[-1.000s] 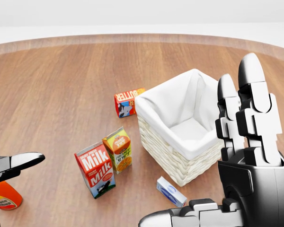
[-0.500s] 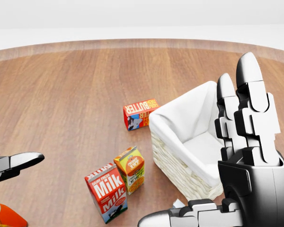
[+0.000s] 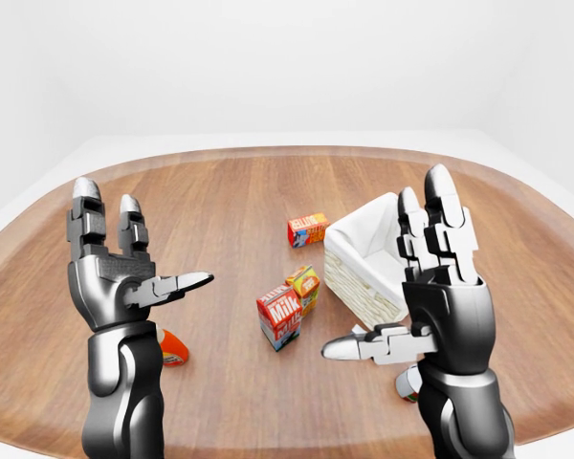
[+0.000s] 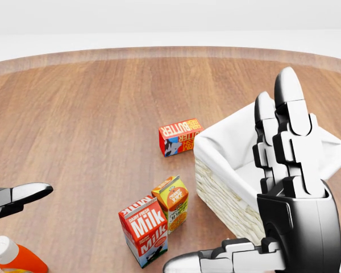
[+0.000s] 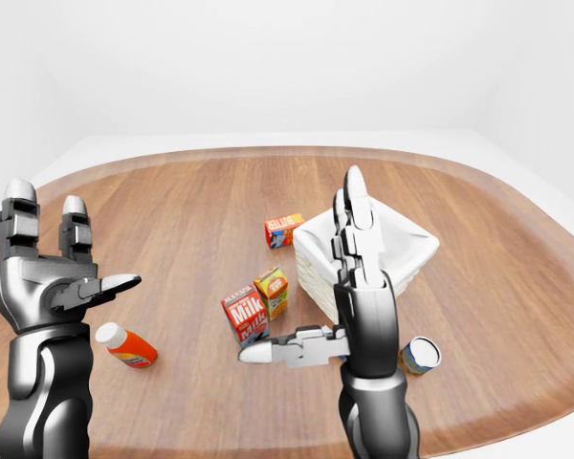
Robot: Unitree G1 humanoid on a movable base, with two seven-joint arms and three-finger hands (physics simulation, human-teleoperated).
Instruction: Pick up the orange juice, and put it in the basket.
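White walls ring a round wooden bench. Both hands are raised, fingers spread and empty: left hand, right hand. The juice stands touching the milk, just left of the basket in the head view. Judging by this, the approach is under way; next, a hand must lower to the juice without toppling the milk.

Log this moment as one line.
left hand open, empty | right hand open, empty | orange juice upright beside milk carton | basket empty
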